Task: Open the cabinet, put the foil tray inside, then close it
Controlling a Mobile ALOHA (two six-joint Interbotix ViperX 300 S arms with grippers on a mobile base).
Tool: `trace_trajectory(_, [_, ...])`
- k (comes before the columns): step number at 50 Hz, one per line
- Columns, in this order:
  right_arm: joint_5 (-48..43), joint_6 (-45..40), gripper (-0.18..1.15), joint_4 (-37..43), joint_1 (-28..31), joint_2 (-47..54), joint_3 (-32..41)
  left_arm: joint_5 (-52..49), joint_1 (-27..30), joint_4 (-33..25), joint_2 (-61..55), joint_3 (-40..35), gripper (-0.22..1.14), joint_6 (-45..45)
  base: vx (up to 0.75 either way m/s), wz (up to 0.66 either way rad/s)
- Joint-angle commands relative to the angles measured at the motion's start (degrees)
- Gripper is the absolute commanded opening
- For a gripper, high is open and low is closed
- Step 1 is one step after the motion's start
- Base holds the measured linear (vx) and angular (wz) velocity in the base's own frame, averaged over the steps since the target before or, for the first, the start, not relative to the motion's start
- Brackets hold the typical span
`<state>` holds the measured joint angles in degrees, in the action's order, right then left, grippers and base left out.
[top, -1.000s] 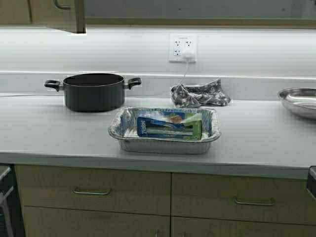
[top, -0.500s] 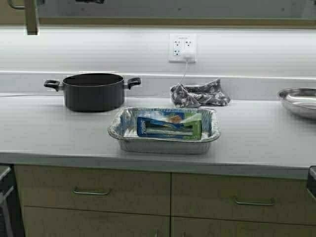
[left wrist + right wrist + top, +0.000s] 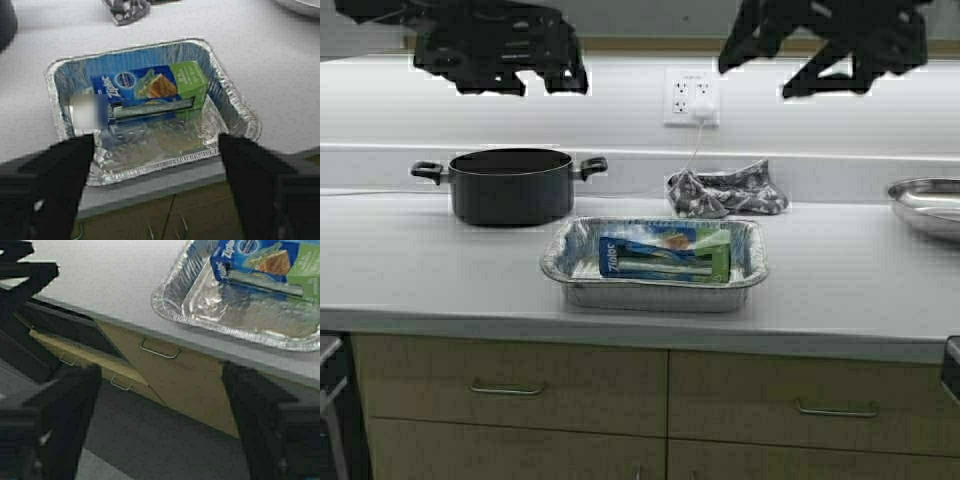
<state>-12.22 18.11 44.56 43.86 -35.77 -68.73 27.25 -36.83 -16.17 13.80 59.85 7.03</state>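
The foil tray (image 3: pixel 650 292) sits on the grey counter near its front edge, with a blue and green Ziploc box (image 3: pixel 665 255) lying in it. Of the cabinet, only the tan bottom edge (image 3: pixel 650 45) and pale grey interior above it show at the top of the high view; its doors are out of view. My left gripper (image 3: pixel 510 62) hangs high at the upper left and my right gripper (image 3: pixel 830 50) at the upper right. Both are open and empty, well above the tray. The left wrist view looks down on the tray (image 3: pixel 165 145) between open fingers (image 3: pixel 70 165). The right wrist view shows the tray (image 3: pixel 225 310).
A black pot (image 3: pixel 510 185) stands behind and left of the tray. A crumpled grey cloth (image 3: pixel 725 190) lies by the wall under an outlet (image 3: pixel 691 97). A steel bowl (image 3: pixel 930 205) sits at the far right. Tan drawers (image 3: pixel 510 385) run below the counter.
The cabinet door at the upper left has swung left and out of view. Both arms have come into the top of the high view. The tray has not moved.
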Motion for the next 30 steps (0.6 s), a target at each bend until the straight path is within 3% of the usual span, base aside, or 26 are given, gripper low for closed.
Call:
trace_trajectory(1, [-15.47, -6.86, 1.02, 2.2, 7.47, 4.31, -4.22, 7.73, 0.0, 4.83, -4.39, 2.81, 1.03, -7.47, 0.0, 0.0])
trace_trajectory(9, [-24.61, -19.42, 1.02, -6.06, 6.15, 12.83, -5.8, 22.06, 2.64, 13.54, -16.26, 5.01, 1.03, -20.83, 0.0, 0.0])
trace_trajectory(19, [-36.74, -32.61, 1.02, -20.83, -2.29, 26.19, -5.19, 43.51, 9.14, 22.5, -32.96, 5.1, 1.03, -34.72, 0.0, 0.0])
trace_trajectory(30, [-44.47, -48.34, 1.02, -35.6, -9.93, 40.87, 0.09, 57.48, 13.8, 24.17, -46.23, 0.88, 1.03, -42.71, 0.0, 0.0])
